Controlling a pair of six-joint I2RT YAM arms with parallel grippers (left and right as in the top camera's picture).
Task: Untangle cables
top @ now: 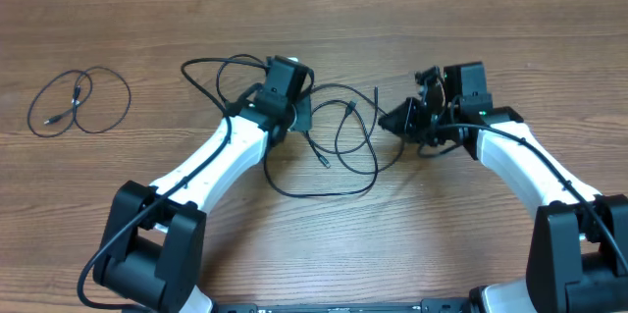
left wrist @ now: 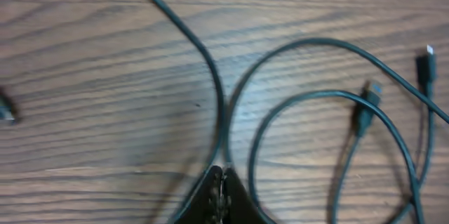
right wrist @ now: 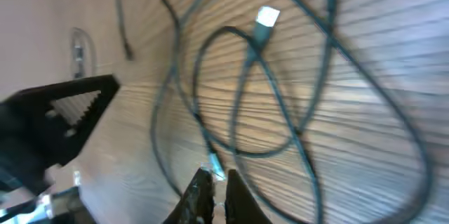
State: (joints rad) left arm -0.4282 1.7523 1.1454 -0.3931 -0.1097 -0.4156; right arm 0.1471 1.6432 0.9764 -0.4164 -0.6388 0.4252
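The left hand pinches shut on tangled cables; the right hand is shut on nothing.

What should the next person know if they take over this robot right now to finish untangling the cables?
The left gripper: jaws shut, apparently pinching a strand of the tangled cables.
The right gripper: jaws shut on nothing, above that tangle, though the view is blurred.
Where: the tangle lies mid-table between the arms. One separate cable lies looped alone at the far left.
Done: one cable is apart from the rest.
Left: the middle loops cross each other and need pulling apart.
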